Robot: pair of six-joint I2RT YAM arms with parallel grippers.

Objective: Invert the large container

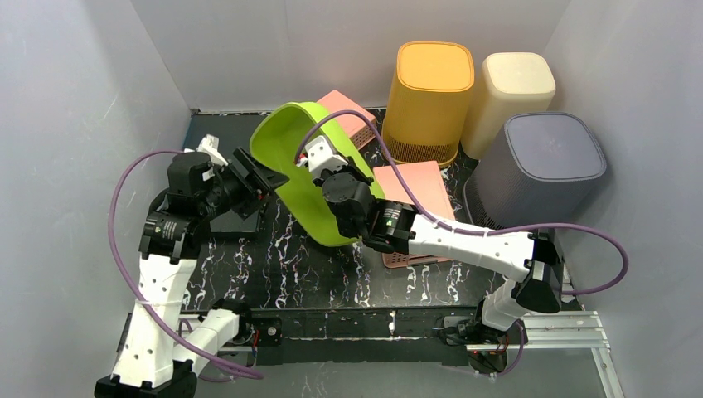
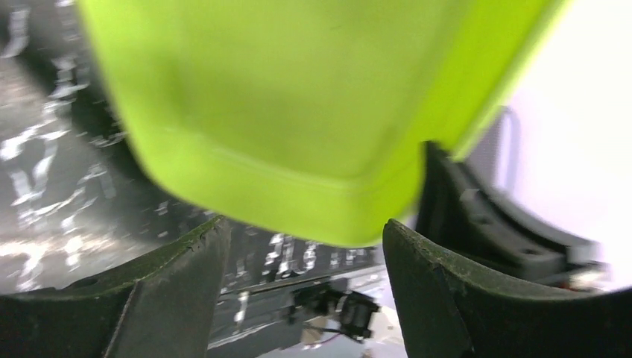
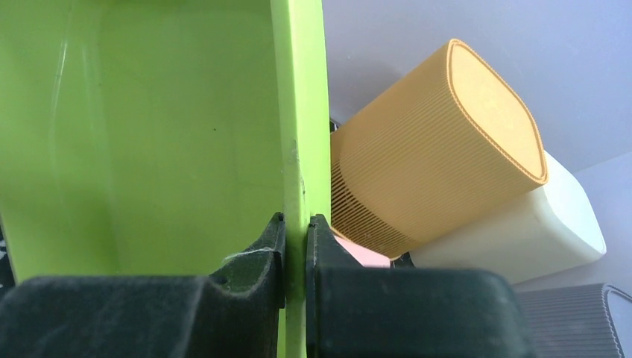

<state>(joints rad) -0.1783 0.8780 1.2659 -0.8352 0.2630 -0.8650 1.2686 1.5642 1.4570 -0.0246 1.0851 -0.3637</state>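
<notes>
The large container [image 1: 303, 186] is a lime green tub, lifted and tilted on its side over the middle of the table, its open mouth facing up and to the left. My right gripper [image 3: 296, 231] is shut on its thin rim, one finger inside the tub and one outside. In the top view the right gripper [image 1: 322, 159] sits at the tub's upper right edge. My left gripper [image 1: 264, 178] stands open at the tub's left rim. In the left wrist view the green tub [image 2: 298, 112] fills the frame just ahead of the left gripper [image 2: 305, 239], with nothing clamped between the fingers.
An orange ribbed bin [image 1: 429, 95], a cream bin [image 1: 516, 87] and a grey bin [image 1: 543, 166] stand upside down at the back right. Two pink perforated containers [image 1: 414, 195] [image 1: 352, 116] lie behind and right of the tub. White walls enclose the table.
</notes>
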